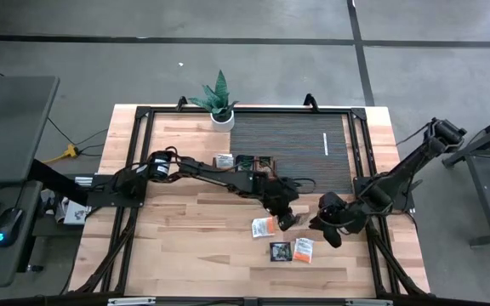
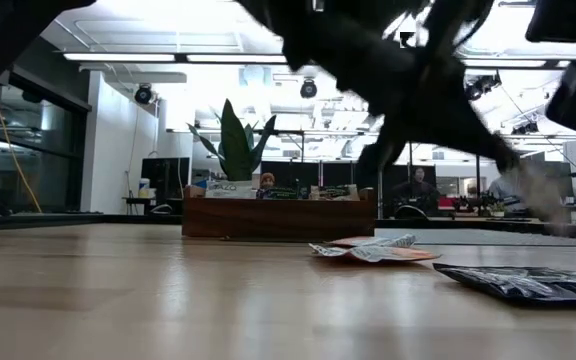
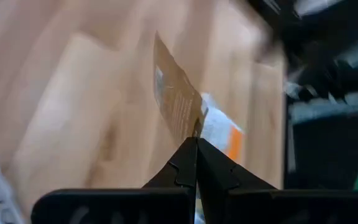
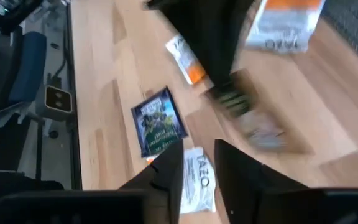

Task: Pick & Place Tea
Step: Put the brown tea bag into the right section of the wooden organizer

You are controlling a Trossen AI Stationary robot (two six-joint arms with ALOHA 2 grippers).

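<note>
My left gripper (image 1: 287, 219) reaches in from the table's left and is shut on a brown tea sachet (image 3: 176, 102), which shows as a blur (image 4: 250, 115) in the right wrist view. Loose tea lies flat on the wood near the front edge: a white-and-orange sachet (image 1: 264, 227), a dark one (image 1: 280, 251) and another white-and-orange one (image 1: 303, 248). My right gripper (image 1: 330, 231) hovers open just right of them, above the white sachet (image 4: 197, 180), touching nothing. My left gripper pinches the brown sachet by one edge (image 3: 192, 127) between its two shut fingers. The fingers slant down from the table's left. The sachet sticks out past the fingertips, seen almost edge-on, and is lifted clear of the table.
A long wooden tray (image 1: 245, 161) holding sachets stands behind the left arm, a potted plant (image 1: 219, 102) at the far edge. A dark ribbed mat (image 1: 287, 140) covers the far right. Bare wood (image 1: 185, 246) lies at the near left.
</note>
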